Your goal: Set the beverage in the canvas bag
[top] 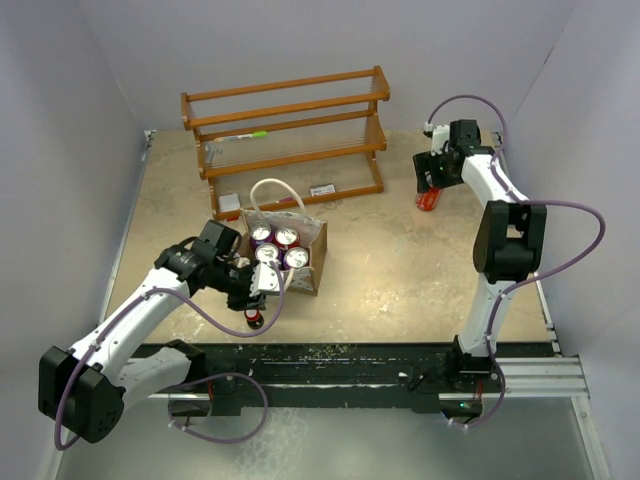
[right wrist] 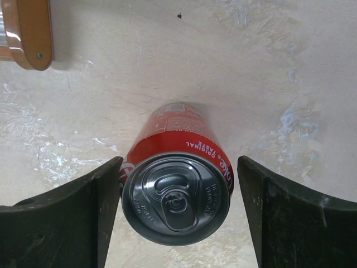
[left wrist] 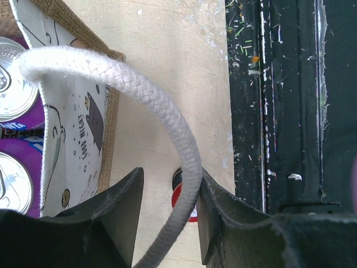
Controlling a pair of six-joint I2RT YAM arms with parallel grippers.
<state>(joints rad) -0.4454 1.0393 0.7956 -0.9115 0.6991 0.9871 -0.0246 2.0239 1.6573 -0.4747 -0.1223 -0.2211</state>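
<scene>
Can, red, stands upright on the desk at 2 o'clock, well apart from the bag. The right jaws are apart around it: one finger is close at its side, the other shows a clear gap. The bag sits a little toward 9 o'clock from the desk's middle, with three purple cans and one red can inside. The left jaws are apart at its 7 o'clock corner. A white rope handle passes between them and touches one finger, not clamped.
</scene>
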